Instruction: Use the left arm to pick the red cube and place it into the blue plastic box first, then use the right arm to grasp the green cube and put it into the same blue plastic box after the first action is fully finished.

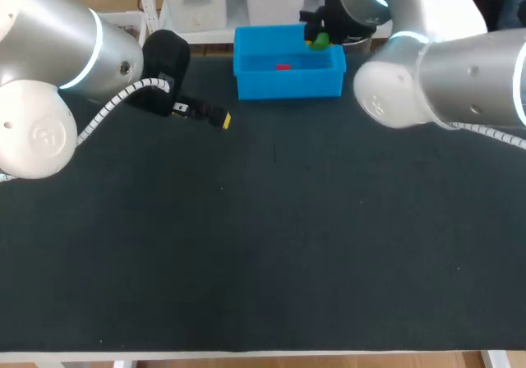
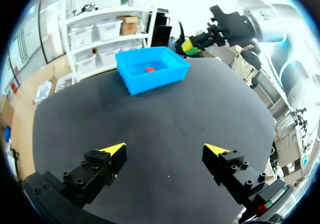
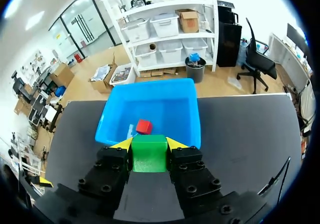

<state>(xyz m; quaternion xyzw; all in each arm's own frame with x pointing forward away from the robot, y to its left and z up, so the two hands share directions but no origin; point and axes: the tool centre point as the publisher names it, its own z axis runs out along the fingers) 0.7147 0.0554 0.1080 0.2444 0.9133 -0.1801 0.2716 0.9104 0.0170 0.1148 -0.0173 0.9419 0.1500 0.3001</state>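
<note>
**Green cube held at the box rim, red cube inside**

Nearest: black table mat (image 1: 271,245). Left gripper (image 2: 165,150) hangs well above the mat, fingers spread wide with nothing between them, well short of the box.

Further back: blue plastic box (image 3: 196,119) near the table's far edge. Red cube (image 3: 144,126) lies on the box floor, apart from the walls. First half of the task looks done.

Farthest: right gripper (image 3: 150,144) clamped on the green cube (image 3: 149,154), yellow tips pressing it from both sides. Head view puts the cube above the box's far right corner. The wrist view shows it over the rim closest to the gripper, not clearly over the floor.

Risks, as judged:
- Letting go here could drop the cube onto the rim, and it might tip outside onto the mat or off the far edge
- Red cube sits just ahead of the gripper; a drop onto it could send the green cube bouncing
- Descending without first moving inward could strike the wall and shove the light box
</note>
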